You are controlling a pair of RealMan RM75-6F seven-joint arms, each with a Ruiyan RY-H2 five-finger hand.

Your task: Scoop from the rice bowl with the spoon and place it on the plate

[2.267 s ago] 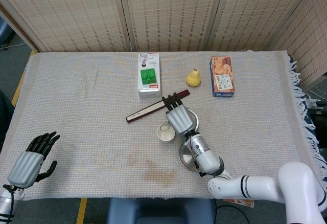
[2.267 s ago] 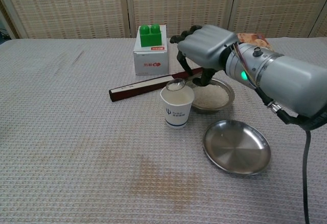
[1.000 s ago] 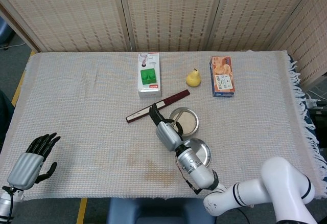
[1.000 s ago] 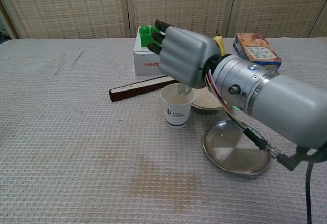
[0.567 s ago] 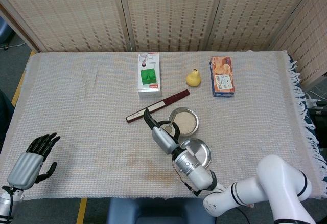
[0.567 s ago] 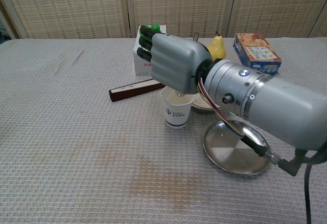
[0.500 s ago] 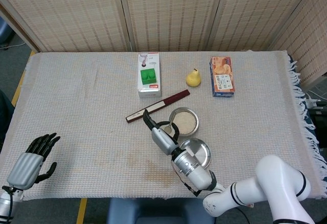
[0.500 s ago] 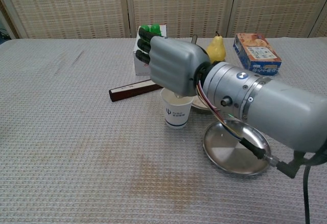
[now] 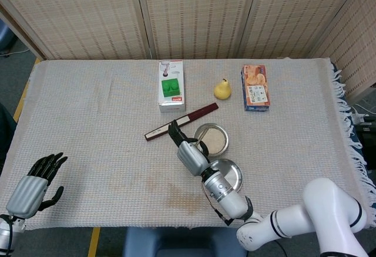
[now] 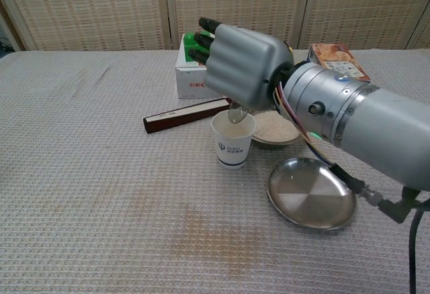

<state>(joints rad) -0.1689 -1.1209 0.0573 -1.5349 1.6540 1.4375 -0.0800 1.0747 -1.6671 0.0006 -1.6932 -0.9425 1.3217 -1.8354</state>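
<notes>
My right hand (image 10: 245, 72) hangs over the paper cup (image 10: 232, 143), its back turned to the chest view; it grips the spoon (image 10: 235, 113), whose bowl dips just above the cup's mouth. The rice bowl (image 10: 277, 129) sits just right of the cup and a little farther back, touching or nearly touching it. The plate (image 10: 311, 192) lies nearer, right of the cup. A long dark box (image 10: 181, 115) lies slanted behind the cup, with the green-block carton (image 10: 195, 72) farther back. My left hand (image 9: 32, 183) rests open at the near left edge of the counter (image 9: 88, 128), fingers spread, holding nothing.
</notes>
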